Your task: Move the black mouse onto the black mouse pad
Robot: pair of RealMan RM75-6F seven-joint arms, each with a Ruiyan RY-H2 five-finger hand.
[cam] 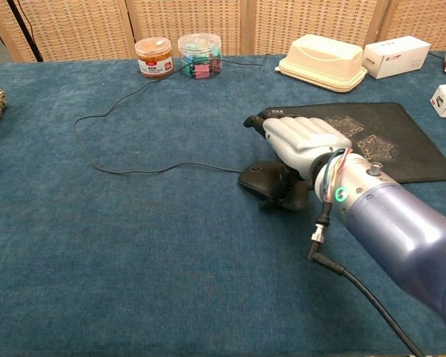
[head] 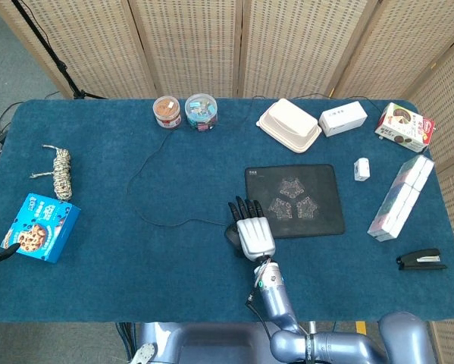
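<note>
Clear jar (head: 201, 111) holds colourful clips beside brown-filled jar (head: 166, 111).

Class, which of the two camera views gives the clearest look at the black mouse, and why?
The chest view: the black mouse shows from the side, on the blue cloth left of the black mouse pad, under the right hand. In the head view the hand covers most of it; only a dark edge shows.

Black wired mouse (cam: 261, 178) – flat on counter, just left of black mouse pad (head: 317, 216), w/ pale logo.
</note>
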